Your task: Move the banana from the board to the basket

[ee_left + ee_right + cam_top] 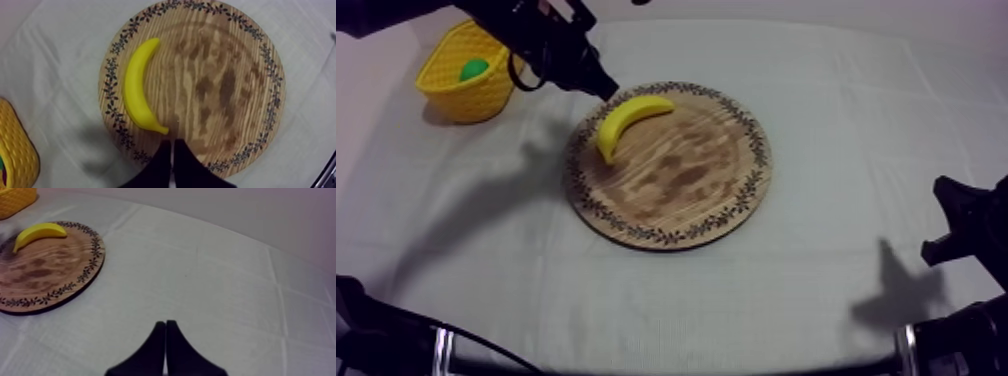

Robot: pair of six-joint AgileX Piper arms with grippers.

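My left gripper is over the far rim of the round wooden board with the patterned rim. In the left wrist view its two black fingers lie pressed together in a narrow wedge, with no gap between them and nothing held. The yellow toy banana lies flat on the board, just beyond those fingertips. Its nearer pointed end is close beside them and its curve runs away along the board's rim; I cannot tell whether finger and fruit touch. The yellow woven basket stands on the grey-white cloth behind the left fingers, off the board, with a green toy fruit inside it. My right gripper sits low over bare cloth, its fingers also closed together on nothing. The board, the banana and the basket are all well ahead of it and off to one side.
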